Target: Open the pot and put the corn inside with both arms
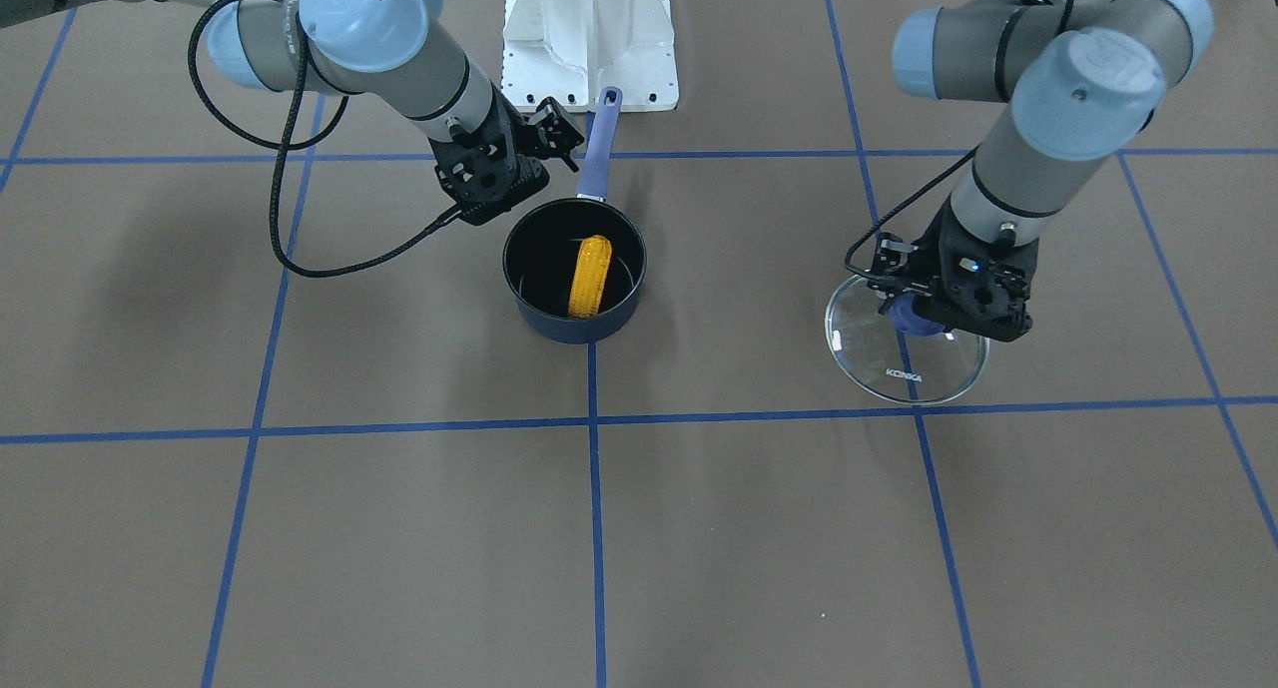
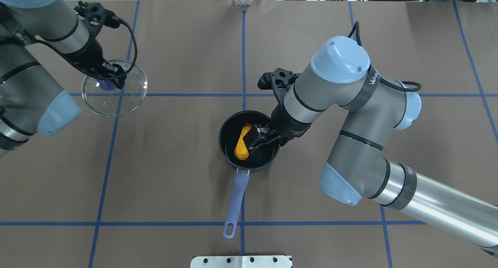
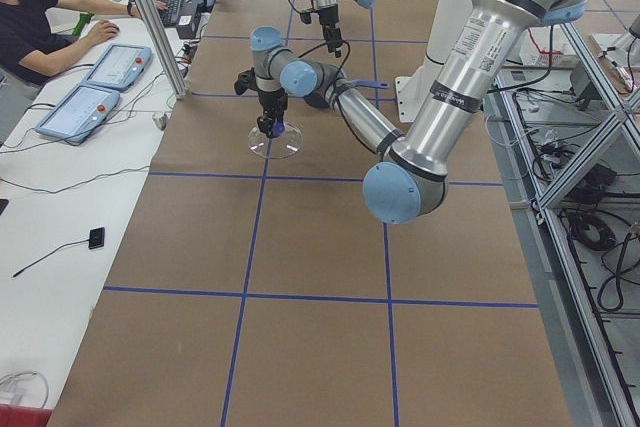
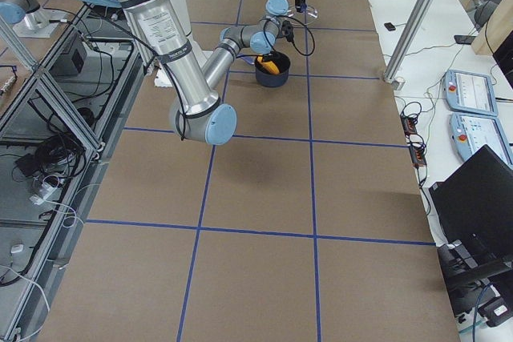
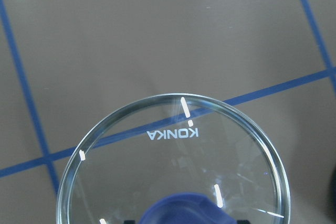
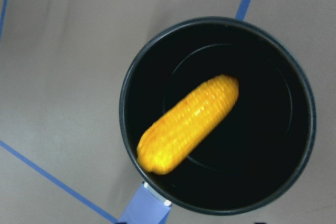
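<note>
The dark navy pot [image 1: 569, 327] stands uncovered mid-table, its periwinkle handle [image 2: 237, 194] pointing toward the robot's base. The orange-yellow corn [image 2: 242, 143] lies inside it, leaning on the wall; it also shows in the right wrist view [image 6: 189, 124]. My right gripper [image 2: 260, 138] hovers over the pot's rim beside the corn, open and empty. My left gripper [image 2: 111, 76] is shut on the blue knob of the glass KONKA lid [image 2: 128, 100], far to the pot's side. The lid [image 1: 879, 353] hangs well clear of the table.
The brown table is marked with blue tape lines. The white base plate [image 1: 589, 39] stands just behind the pot's handle. In the exterior left view an operator [image 3: 40, 17] sits off the table's left side with control tablets [image 3: 85, 112].
</note>
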`<state>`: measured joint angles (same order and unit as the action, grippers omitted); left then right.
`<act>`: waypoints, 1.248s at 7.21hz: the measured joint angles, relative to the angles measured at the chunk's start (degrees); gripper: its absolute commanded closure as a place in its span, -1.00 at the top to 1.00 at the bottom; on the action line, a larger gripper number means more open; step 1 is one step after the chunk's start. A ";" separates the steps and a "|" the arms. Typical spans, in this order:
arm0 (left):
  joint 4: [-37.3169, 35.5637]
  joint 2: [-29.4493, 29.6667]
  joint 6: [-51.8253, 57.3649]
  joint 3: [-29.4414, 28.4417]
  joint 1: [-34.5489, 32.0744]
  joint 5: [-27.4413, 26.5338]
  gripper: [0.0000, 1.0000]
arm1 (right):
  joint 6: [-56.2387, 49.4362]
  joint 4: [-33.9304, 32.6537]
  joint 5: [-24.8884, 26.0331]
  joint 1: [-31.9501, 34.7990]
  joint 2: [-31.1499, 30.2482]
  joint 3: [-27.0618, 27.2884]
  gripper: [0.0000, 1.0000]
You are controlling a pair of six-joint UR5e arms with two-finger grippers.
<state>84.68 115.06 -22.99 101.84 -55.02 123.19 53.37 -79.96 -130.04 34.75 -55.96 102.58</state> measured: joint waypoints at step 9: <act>12.22 -17.39 10.26 -4.47 -2.89 5.90 0.15 | -0.81 -0.74 5.69 8.13 -1.74 -0.18 1.00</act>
<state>96.91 97.67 -12.73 97.37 -57.91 129.09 52.56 -80.70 -124.35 42.88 -57.70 102.40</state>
